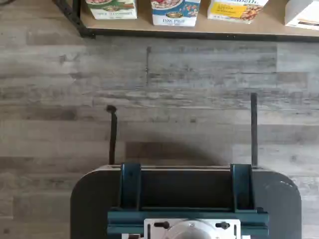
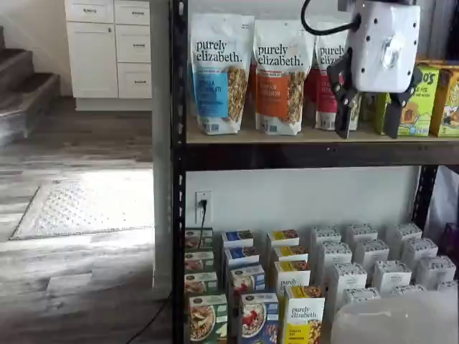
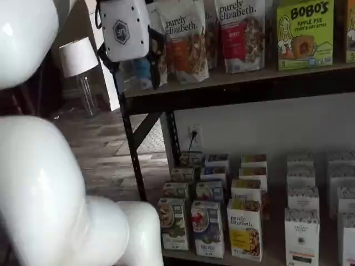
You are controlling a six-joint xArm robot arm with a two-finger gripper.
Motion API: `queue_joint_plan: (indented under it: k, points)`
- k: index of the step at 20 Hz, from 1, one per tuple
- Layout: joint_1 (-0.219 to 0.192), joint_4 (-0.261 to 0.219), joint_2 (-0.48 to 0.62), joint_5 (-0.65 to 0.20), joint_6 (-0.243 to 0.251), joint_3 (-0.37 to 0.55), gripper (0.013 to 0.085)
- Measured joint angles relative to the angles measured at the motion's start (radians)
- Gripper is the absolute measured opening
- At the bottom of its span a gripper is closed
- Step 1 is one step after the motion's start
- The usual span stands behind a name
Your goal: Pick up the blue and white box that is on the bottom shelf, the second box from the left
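Hanging released at top-shelf height, the end effector (image 2: 368,120) is seen well above the upright blue box (image 2: 259,320) on the bottom shelf (image 3: 222,258).

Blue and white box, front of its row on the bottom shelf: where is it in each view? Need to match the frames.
Wrist view: the blue and white box is cut off by the frame edge, between a green-fronted carton and a yellow-fronted carton.
Shelf view: low, centre.
Shelf view: low, centre.
Shared landmark: the yellow-fronted carton beside it, in all three views.
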Motion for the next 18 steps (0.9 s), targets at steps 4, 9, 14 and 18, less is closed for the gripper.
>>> queue_joint_plan:
  k: [4,9,14,18]
  points:
    - [-0.073,0.083,0.031,0.056,-0.032,-0.025,0.085]
    - [-0.062,0.074,0.034,0.049,-0.028,-0.022,0.085]
    - [-0.015,0.037,0.037,-0.001,-0.001,0.011,0.085]
    - [0.008,0.031,0.036,-0.082,0.016,0.064,0.085]
